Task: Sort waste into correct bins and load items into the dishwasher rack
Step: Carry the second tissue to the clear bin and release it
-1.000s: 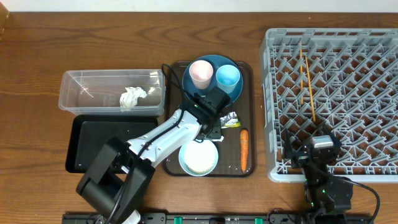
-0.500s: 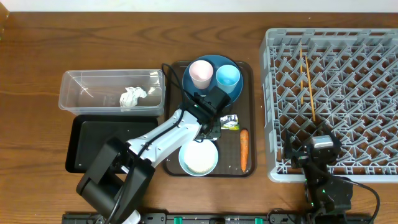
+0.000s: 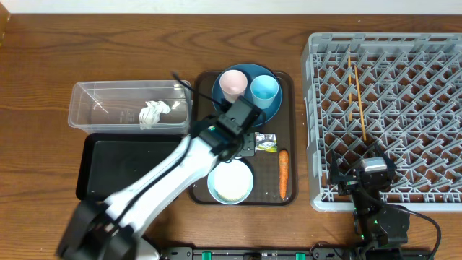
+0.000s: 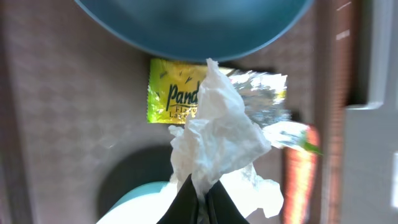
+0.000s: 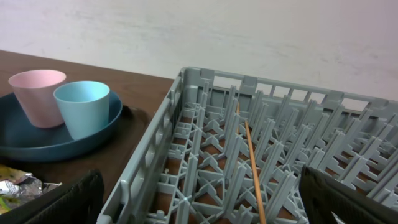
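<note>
My left gripper (image 4: 200, 194) has pinched shut on the crumpled white paper wad (image 4: 219, 127); since a second ago my arm has lifted it off the brown tray (image 3: 266, 189), above the green-yellow wrapper (image 4: 171, 99); my right gripper (image 5: 199, 205) stays wide open, empty, over the rack (image 3: 315, 130).

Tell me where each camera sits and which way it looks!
Overhead: above the table, looking straight down; both arms show.
Left wrist: on the left gripper, looking down at the brown tray; shut fingers pinch a paper wad.
Right wrist: low beside the dishwasher rack, looking across it to the wall; the right gripper shows open, a finger in each bottom corner.
Shared: overhead and right wrist both show the light blue cup.
</note>
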`<state>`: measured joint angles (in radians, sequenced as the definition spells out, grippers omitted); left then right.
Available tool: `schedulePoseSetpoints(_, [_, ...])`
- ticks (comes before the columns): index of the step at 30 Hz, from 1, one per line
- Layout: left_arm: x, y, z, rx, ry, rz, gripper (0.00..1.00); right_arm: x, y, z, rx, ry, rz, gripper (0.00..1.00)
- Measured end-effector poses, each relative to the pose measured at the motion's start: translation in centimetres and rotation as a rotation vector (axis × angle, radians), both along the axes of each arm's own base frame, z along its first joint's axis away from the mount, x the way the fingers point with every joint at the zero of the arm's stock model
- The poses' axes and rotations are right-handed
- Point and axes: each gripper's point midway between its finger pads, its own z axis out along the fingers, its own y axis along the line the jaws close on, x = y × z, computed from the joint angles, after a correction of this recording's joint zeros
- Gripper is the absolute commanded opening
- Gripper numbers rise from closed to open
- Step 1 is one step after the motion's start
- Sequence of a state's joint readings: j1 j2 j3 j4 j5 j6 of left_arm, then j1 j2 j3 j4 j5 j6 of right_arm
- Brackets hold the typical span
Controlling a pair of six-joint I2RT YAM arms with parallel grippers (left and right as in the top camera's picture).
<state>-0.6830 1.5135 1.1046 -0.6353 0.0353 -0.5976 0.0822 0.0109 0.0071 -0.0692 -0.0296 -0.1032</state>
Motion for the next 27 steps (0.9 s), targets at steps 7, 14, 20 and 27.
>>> schedulePoseSetpoints(7, [0.5,4.1,6.9,-0.042,-0.183,0.099,0.06,0.0,0.0,0.0,0.000,0.000,0.000,0.99])
schedulePoseSetpoints(14, [2.3,11.4,12.1,-0.049,-0.360,0.318,0.06,0.0,0.0,0.0,0.000,0.000,0.000,0.99])
schedulePoseSetpoints(20, [3.6,18.2,13.0,0.012,-0.404,0.500,0.06,0.0,0.0,0.0,0.000,0.000,0.000,0.99])
schedulePoseSetpoints(27, [4.3,24.8,11.6,0.105,-0.365,0.662,0.06,0.0,0.0,0.0,0.000,0.000,0.000,0.99])
